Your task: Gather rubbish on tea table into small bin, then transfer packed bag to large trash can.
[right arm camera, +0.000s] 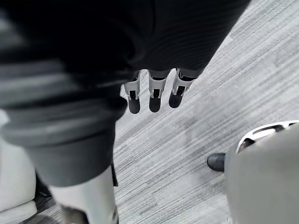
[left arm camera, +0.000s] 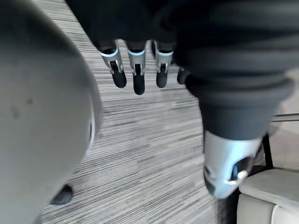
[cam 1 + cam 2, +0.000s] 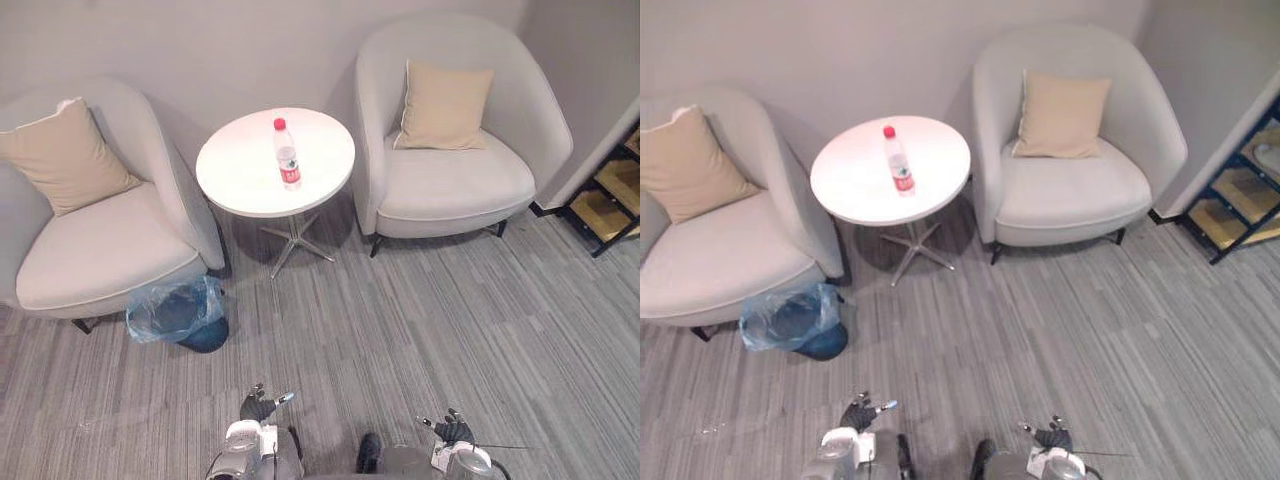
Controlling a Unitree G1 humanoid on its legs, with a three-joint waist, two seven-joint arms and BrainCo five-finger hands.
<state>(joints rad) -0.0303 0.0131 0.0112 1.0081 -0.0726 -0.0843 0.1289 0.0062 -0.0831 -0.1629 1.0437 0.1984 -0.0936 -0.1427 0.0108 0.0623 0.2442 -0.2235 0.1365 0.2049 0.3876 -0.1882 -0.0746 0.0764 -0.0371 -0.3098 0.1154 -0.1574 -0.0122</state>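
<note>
A plastic bottle (image 3: 287, 152) with a red cap is seen upright on the round desk (image 3: 235, 180), upper centre of the frame; its red label's print cannot be read. The small bin (image 3: 178, 312), lined with a blue bag, is set on the carpet at lower left. The left hand (image 3: 258, 405) and right hand (image 3: 452, 428) are held at the bottom edge, fingers straight, empty. The desk should be approached first, then the bottle gripped round its middle.

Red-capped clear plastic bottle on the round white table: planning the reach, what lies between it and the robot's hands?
Bare grey striped carpet, then white tabletop, seen in the left eye view.
</note>
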